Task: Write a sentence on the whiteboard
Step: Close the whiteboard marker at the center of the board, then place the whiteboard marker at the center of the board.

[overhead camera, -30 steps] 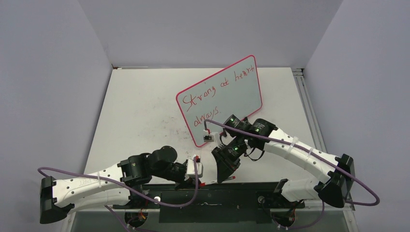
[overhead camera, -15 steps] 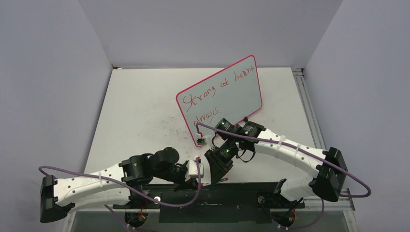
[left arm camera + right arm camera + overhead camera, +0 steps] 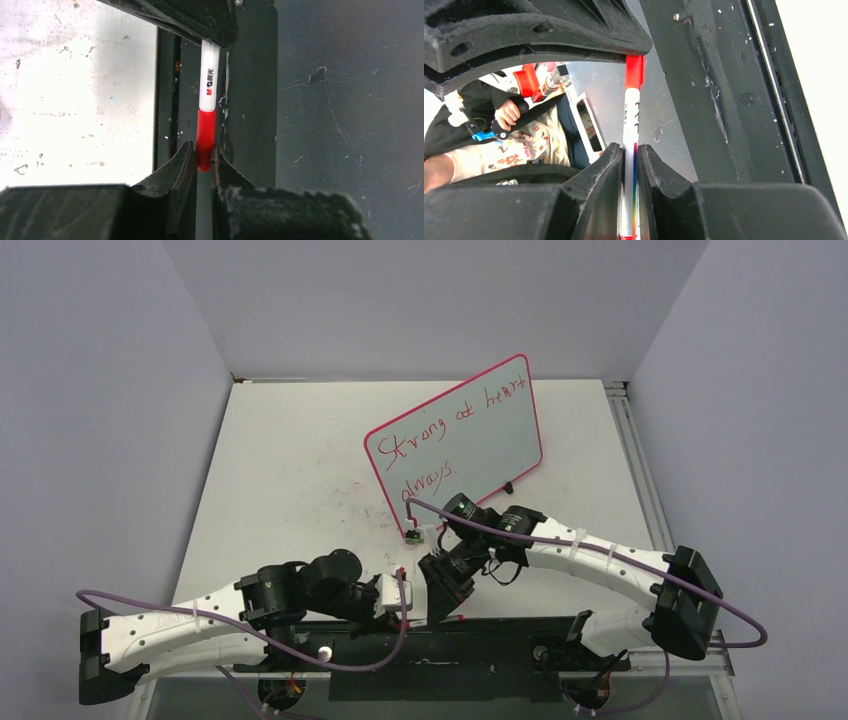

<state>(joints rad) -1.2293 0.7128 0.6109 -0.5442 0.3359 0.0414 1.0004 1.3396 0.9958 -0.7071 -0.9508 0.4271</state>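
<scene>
Top: whiteboard stands upper centre of frame, red sentence across its face.
Left wrist: left gripper clenched on red cap of marker, frame centre.
Right wrist: right gripper clamps the marker barrel.

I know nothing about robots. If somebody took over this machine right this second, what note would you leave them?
Left gripper: fingers shut on the red cap of the marker.
Right gripper: fingers shut on the marker's white barrel.
Both hold the one marker between them, low over the black base strip at the near edge.
The whiteboard stands propped on the table beyond the arms.
Done: the sentence "Strong at heart always" is on it in red.
Left: probably finish capping and set the marker down. I cannot tell whether the cap is fully seated.
</scene>
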